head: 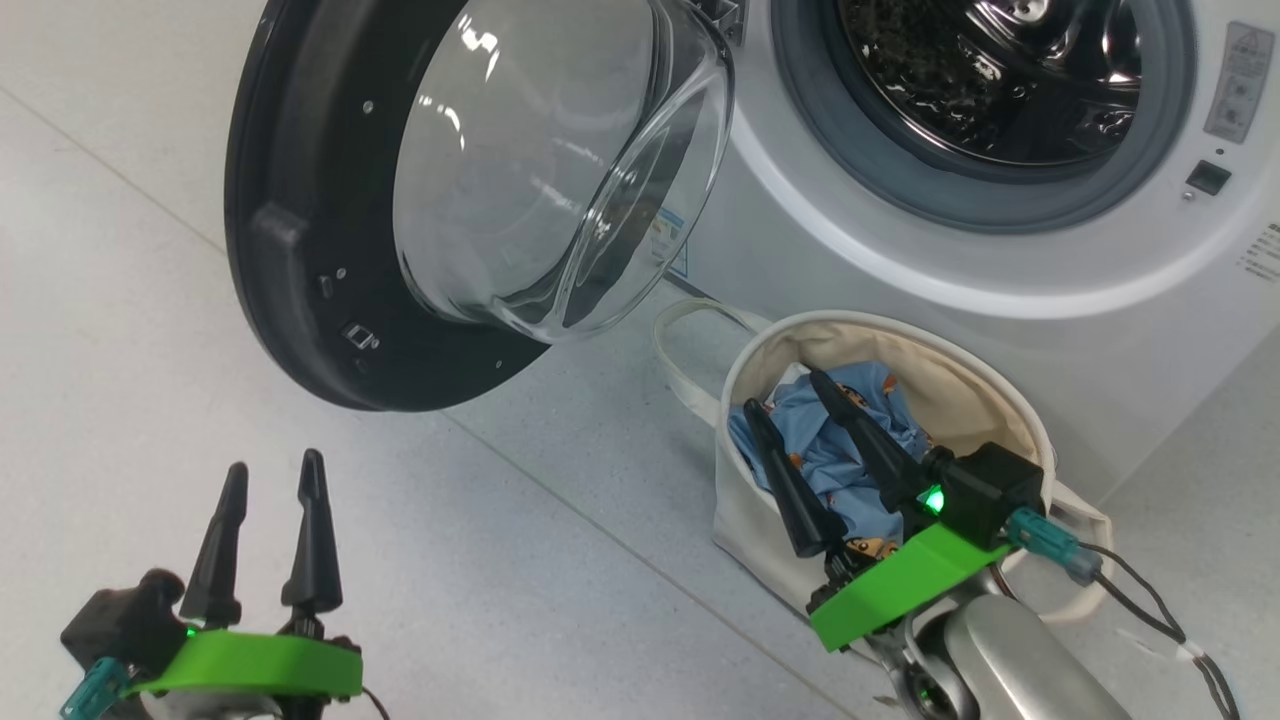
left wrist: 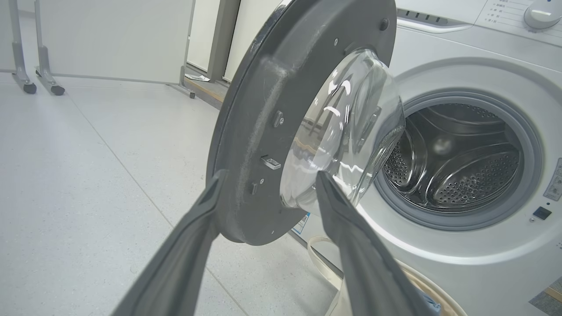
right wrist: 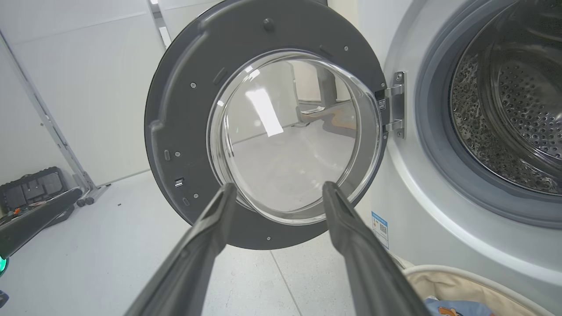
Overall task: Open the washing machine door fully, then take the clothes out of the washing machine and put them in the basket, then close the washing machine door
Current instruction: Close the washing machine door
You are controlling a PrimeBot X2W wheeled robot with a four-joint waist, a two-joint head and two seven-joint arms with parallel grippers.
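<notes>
The washing machine door point(head: 330, 230) stands swung open to the left of the white washing machine point(head: 1000, 270); its steel drum point(head: 1000, 70) looks bare inside. The light blue bear-print clothes point(head: 850, 440) lie in the cream basket point(head: 760, 500) on the floor in front of the machine. My right gripper point(head: 785, 392) hangs open just above the basket with nothing between its fingers; in the right wrist view it point(right wrist: 276, 188) points at the door's glass point(right wrist: 294, 136). My left gripper point(head: 275, 468) is open and empty at the lower left, below the door point(left wrist: 259, 127).
Pale grey floor point(head: 500, 560) spreads to the left and front. White partition panels on wheeled feet point(left wrist: 44, 83) stand behind the door. A dark toolbox point(right wrist: 33, 191) sits on the floor at the far left of the right wrist view. Cables point(head: 1170, 620) trail from my right wrist.
</notes>
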